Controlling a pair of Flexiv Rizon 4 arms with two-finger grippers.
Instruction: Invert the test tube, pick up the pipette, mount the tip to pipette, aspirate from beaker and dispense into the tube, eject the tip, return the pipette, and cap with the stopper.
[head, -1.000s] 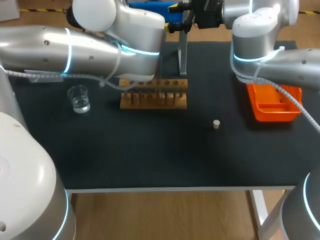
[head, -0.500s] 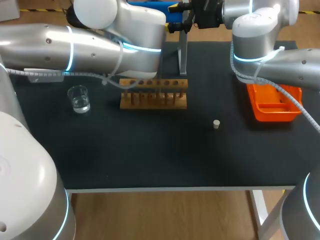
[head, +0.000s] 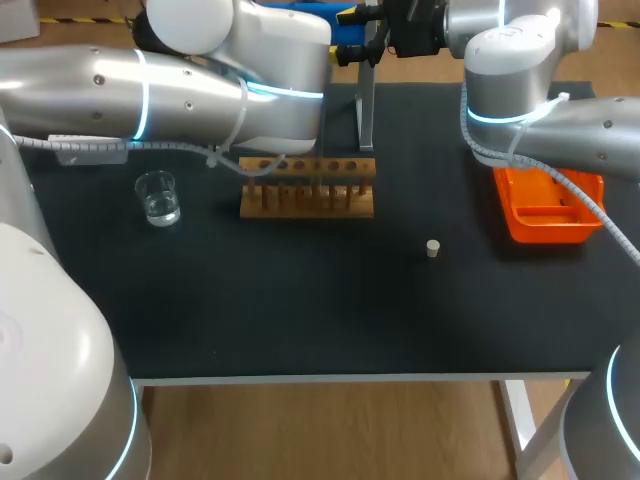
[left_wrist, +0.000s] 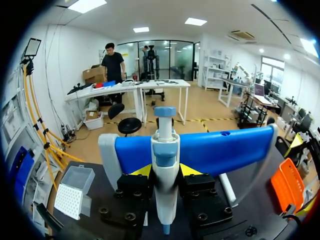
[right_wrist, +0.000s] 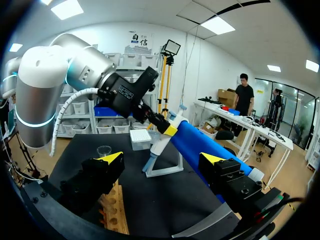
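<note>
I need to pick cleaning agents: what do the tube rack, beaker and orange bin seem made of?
The tube rack looks like unpainted wood: matte brown, with drilled holes and pegs. The beaker is clear and glossy, glass or clear plastic; the look leaves that open. The orange bin is probably moulded plastic: uniform bright colour, slight sheen.
</note>
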